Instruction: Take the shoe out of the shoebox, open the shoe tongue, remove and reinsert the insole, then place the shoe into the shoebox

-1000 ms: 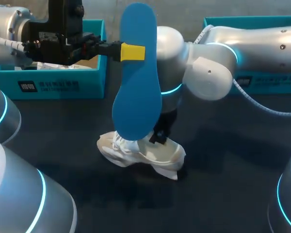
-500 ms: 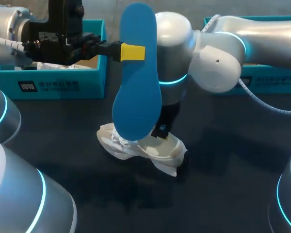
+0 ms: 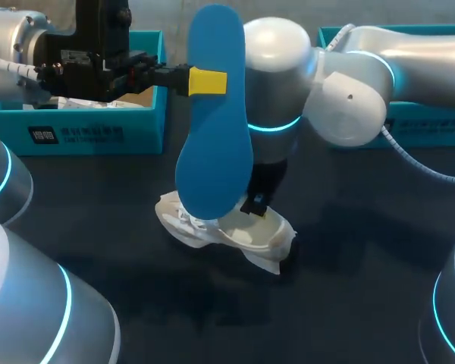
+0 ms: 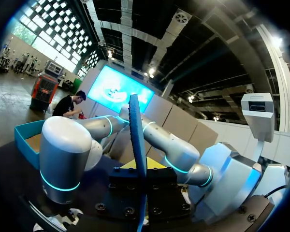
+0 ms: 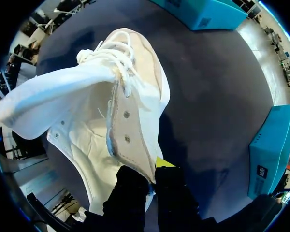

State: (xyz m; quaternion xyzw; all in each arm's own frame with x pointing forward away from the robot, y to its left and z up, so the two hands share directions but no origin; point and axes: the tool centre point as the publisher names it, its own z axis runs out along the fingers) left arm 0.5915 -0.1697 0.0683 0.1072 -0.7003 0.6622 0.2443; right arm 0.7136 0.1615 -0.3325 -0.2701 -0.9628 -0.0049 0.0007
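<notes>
My left gripper (image 3: 191, 80) is shut on a blue insole (image 3: 214, 129) and holds it upright, high above the table's middle. The left wrist view shows the insole (image 4: 136, 135) edge-on, clamped in that gripper (image 4: 141, 180). Below it a white shoe (image 3: 231, 231) is held just above the dark table. My right arm comes down from the right, and its gripper (image 3: 254, 205) is shut on the shoe's opening edge. In the right wrist view that gripper (image 5: 152, 175) pinches the shoe's (image 5: 82, 121) eyelet flap, with the laces ahead of it. The insole hides part of the shoe in the head view.
An open teal shoebox (image 3: 91, 125) stands at the back left, behind my left arm. A second teal box (image 3: 417, 125) stands at the back right, behind my right arm. The right wrist view shows teal boxes (image 5: 269, 154) beside the shoe.
My right arm has swung its elbow rightward and lifted the shoe a little. The left arm and the insole have stayed still.
</notes>
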